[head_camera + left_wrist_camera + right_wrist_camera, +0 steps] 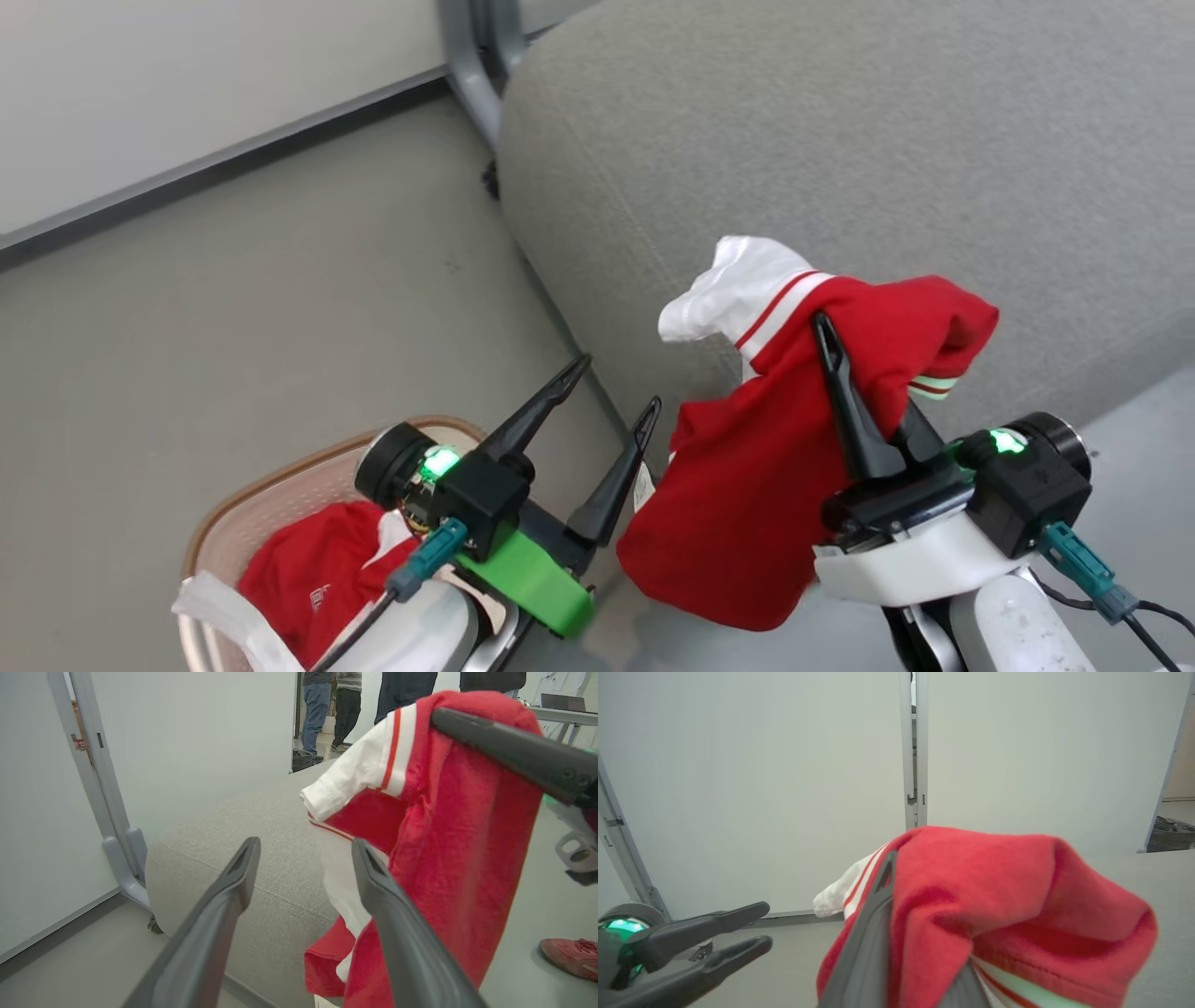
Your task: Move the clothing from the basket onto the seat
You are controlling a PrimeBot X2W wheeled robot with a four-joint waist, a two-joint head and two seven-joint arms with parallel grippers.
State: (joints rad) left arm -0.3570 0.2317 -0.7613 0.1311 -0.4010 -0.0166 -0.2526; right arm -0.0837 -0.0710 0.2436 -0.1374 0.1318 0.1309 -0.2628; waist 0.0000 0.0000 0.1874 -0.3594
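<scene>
Right gripper [840,345] clamped on red garment [747,485], held up in front of seat [840,140].
Grey seat takes upper right; garment hangs off the gripper just beside its front edge, white sleeve uppermost, contact unclear. Basket [280,476] on floor [233,327] at lower left, second garment [308,579] inside it. Left gripper [618,383] between basket and held garment, fingers apart, empty.
</scene>
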